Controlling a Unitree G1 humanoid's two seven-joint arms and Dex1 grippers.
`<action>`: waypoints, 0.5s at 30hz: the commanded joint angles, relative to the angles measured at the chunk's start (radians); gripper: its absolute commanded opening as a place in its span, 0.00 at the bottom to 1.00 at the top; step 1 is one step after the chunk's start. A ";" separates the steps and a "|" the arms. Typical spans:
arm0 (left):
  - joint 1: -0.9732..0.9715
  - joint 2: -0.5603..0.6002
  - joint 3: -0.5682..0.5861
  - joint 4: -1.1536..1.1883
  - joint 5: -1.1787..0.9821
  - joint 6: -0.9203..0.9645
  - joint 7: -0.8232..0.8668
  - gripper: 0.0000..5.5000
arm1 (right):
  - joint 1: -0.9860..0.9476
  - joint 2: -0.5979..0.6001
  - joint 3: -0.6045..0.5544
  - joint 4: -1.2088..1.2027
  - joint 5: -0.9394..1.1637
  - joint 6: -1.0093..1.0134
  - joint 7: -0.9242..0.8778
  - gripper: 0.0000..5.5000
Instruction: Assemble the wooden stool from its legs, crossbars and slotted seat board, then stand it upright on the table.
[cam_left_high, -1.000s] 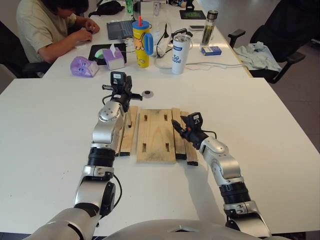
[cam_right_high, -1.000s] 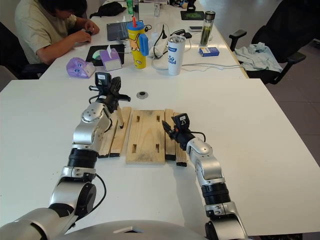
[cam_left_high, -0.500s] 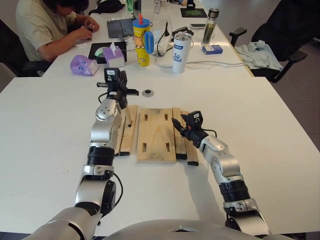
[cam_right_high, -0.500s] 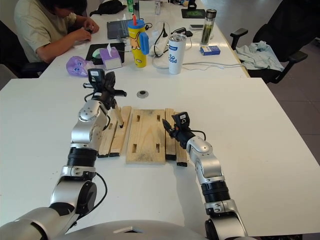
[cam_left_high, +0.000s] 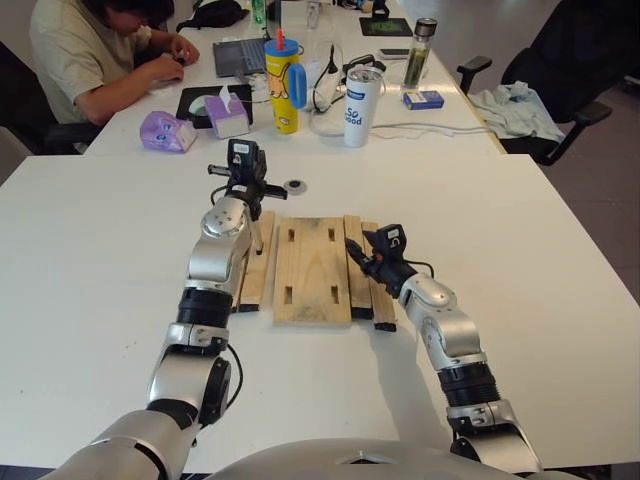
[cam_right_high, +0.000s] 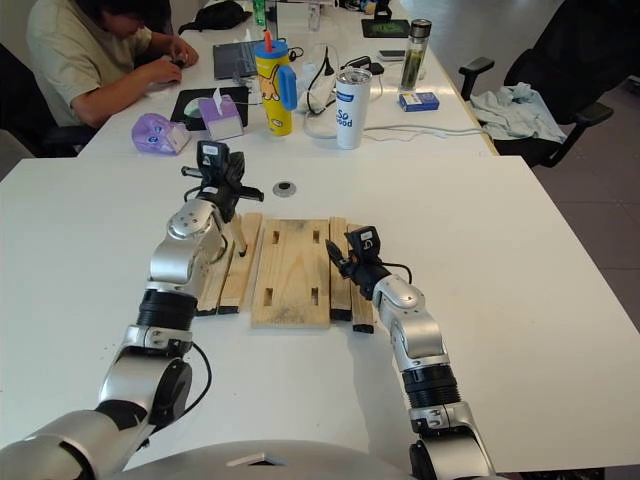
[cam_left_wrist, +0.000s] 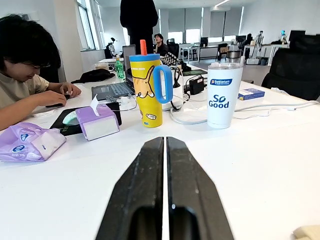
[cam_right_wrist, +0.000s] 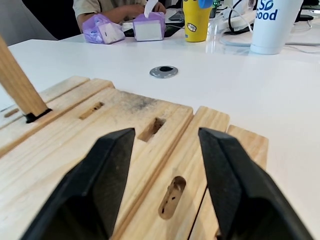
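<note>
Left wrist view: blue-lettered white tumbler (cam_left_wrist: 223, 95) beyond pressed-together fingers (cam_left_wrist: 140, 200)

The left arm (cam_left_high: 215, 252) is covering much of the left-hand bars (cam_left_high: 265, 268) beside the slotted seat board (cam_left_high: 312, 265), so how many are lying there cannot be told. The right gripper (cam_left_high: 350, 246) and its wrist are hiding part of the right-hand bars (cam_left_high: 360, 302). In the right wrist view the upright stick (cam_right_wrist: 17, 82) is running out past the picture's edge.
</note>
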 joint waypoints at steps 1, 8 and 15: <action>0.111 -0.018 0.027 0.029 -0.018 0.016 0.007 0.02 | -0.003 -0.005 -0.012 -0.020 -0.001 0.005 -0.008 0.43; 0.043 0.012 0.058 -0.307 0.021 0.020 0.081 0.02 | -0.003 -0.002 -0.012 -0.014 -0.003 -0.002 -0.009 0.43; 0.360 0.012 0.025 -0.712 0.025 0.136 0.061 0.16 | 0.016 -0.017 -0.025 -0.053 0.004 0.012 -0.008 0.43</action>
